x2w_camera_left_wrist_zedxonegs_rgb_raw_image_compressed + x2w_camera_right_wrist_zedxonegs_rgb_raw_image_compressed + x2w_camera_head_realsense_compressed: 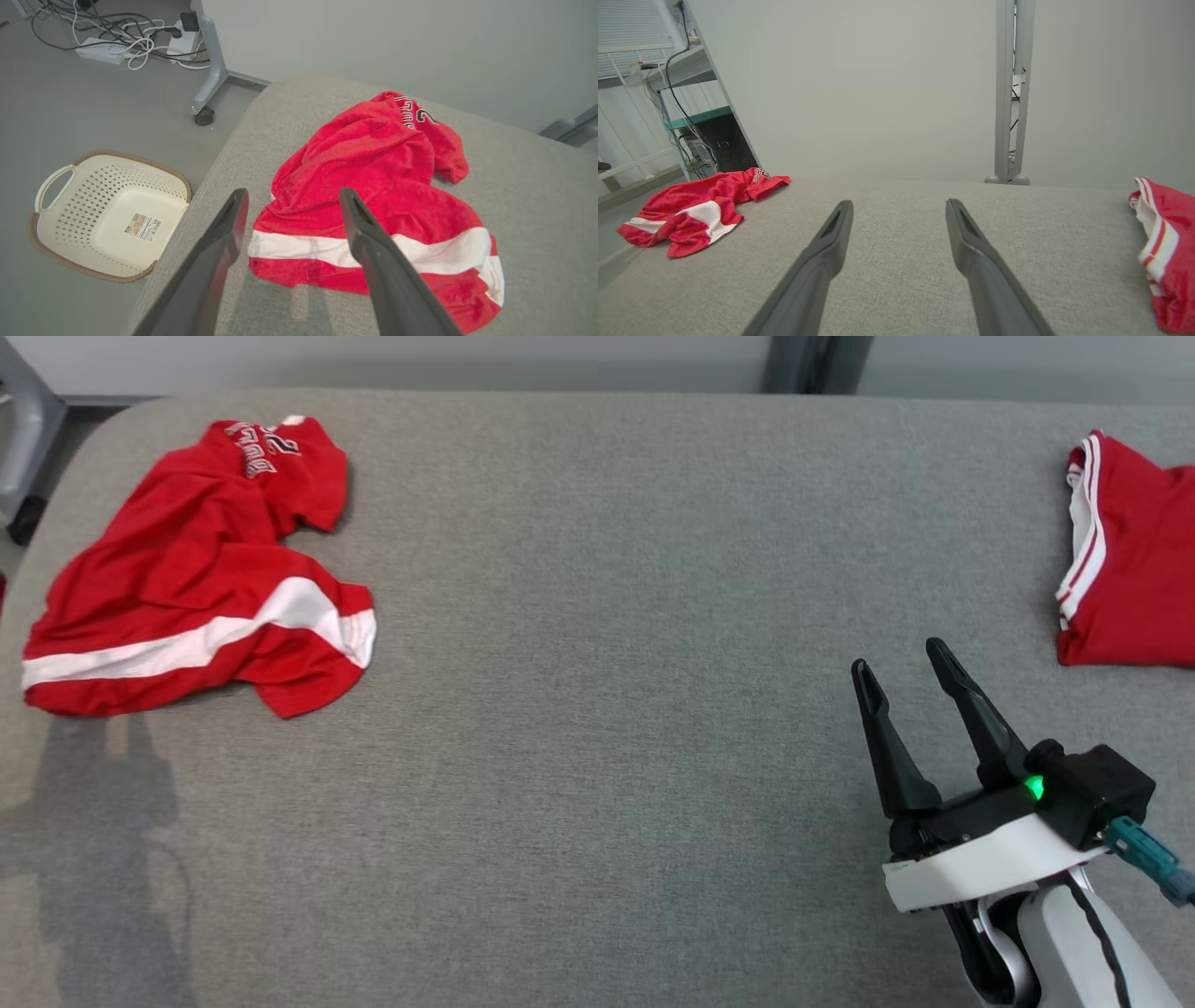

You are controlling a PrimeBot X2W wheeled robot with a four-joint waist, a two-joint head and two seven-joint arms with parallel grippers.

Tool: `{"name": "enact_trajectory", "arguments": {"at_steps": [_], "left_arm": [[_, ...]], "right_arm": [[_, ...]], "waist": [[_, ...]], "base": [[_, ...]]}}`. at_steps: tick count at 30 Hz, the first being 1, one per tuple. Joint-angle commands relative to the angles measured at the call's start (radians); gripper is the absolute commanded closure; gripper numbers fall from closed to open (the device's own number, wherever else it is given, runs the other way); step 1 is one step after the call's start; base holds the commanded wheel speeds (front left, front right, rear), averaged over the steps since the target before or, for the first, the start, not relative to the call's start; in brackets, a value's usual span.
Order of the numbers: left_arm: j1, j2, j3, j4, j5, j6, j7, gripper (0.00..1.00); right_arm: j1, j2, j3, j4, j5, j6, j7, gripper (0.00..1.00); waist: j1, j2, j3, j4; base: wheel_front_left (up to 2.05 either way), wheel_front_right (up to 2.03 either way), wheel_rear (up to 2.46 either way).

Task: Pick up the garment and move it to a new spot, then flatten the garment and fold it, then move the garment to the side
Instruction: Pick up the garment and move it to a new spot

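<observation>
A crumpled red garment with a white stripe and lettering lies at the far left of the grey table. The left wrist view shows the garment close below, with my left gripper open short of its near edge and nothing between the fingers. My right gripper stands open over bare table at the lower right, empty. In the right wrist view that gripper points across the table, the garment far to its left.
A second red garment with white trim lies folded at the table's right edge, also seen as a red cloth. A cream basket stands on the floor beside the table's left end, near a caster leg and cables.
</observation>
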Motion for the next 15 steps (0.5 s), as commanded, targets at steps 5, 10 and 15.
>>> {"name": "enact_trajectory", "arguments": {"at_steps": [5, 10, 15], "left_arm": [[-0.07, 0.061, 0.007, 0.168, -0.01, 0.01, 0.062, 0.0], [-0.095, 0.095, 0.004, 0.293, -0.017, 0.009, 0.104, 0.0], [-0.119, 0.109, -0.013, 0.368, -0.028, -0.013, 0.141, 0.0]], "right_arm": [[-0.046, -0.001, 0.005, -0.007, -0.006, 0.001, -0.004, 0.0], [-0.058, 0.003, 0.004, -0.011, -0.011, 0.001, -0.004, 0.0], [-0.06, 0.001, -0.002, -0.012, -0.01, 0.001, -0.004, 0.0]], "waist": [[0.0, 0.0, 0.123, -0.1], [0.0, 0.0, 0.146, -0.131], [0.0, 0.0, 0.15, -0.139]], "base": [[0.0, 0.0, 0.0], [0.0, 0.0, 0.0], [0.0, 0.0, 0.0]]}}
